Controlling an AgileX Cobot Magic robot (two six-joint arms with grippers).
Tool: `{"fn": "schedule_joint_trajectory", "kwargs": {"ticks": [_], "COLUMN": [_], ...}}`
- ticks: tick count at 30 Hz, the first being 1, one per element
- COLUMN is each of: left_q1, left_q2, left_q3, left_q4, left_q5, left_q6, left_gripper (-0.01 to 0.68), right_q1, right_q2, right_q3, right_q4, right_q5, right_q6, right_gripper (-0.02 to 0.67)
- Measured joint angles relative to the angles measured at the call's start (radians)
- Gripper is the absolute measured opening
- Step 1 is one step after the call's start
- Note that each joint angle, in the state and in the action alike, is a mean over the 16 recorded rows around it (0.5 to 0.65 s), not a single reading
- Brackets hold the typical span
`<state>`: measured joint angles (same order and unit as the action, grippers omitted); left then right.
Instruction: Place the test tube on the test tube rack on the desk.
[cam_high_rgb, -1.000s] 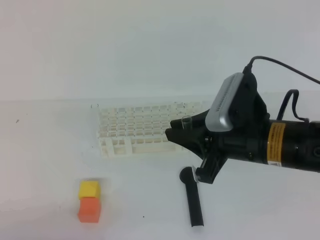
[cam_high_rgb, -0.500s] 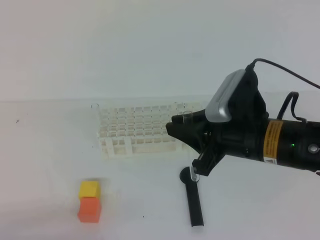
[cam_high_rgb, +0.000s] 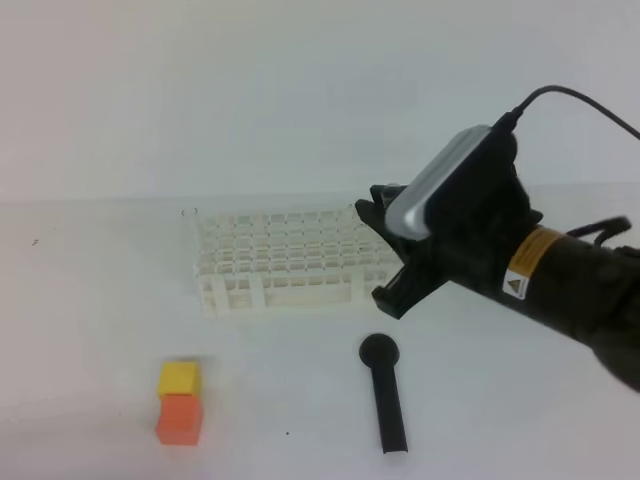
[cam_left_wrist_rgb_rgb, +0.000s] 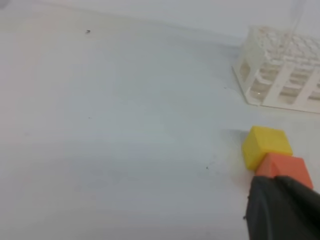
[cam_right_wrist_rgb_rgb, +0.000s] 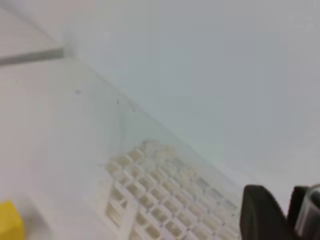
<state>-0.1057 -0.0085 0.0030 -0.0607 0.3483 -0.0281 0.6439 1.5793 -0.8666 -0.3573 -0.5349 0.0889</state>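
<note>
Right hand grips the test tube above the rack's right end; left hand closed. Best upright over one hole, lowered slowly.

white plastic test tube rack, matt black stick, smooth white desk

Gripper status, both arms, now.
Left gripper: shut, holding nothing visible, near the cubes.
Right gripper: shut on the test tube, raised by the test tube rack.
</note>
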Motion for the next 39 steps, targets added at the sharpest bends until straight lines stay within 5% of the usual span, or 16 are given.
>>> {"fn": "schedule_joint_trajectory", "kwargs": {"ticks": [5,10,29,39], "left_q1": [0.014,0.018,0.018,0.017], "left_q2": [0.0,0.0,-0.003,-0.012], "left_q3": [0.0,0.0,0.006,0.023], "left_q4": [0.0,0.0,0.002,0.002], "left_q5": [0.0,0.0,-0.006,-0.019], "left_q6": [0.0,0.0,-0.001,-0.001], "left_gripper": [-0.001,-0.001,-0.001,-0.001], "right_q1": [0.06,0.102,0.136,0.179], "right_q2": [0.032,0.103,0.5,0.625], "right_q3": [-0.02,-0.086,-0.541,-0.672], "right_q4": [0.269,0.421,0.399,0.386], "right_q5": [0.001,-0.026,-0.113,-0.129], "right_q6": [-0.272,-0.397,-0.128,-0.204], "right_gripper": [0.111,0.111,0.111,0.111]}}
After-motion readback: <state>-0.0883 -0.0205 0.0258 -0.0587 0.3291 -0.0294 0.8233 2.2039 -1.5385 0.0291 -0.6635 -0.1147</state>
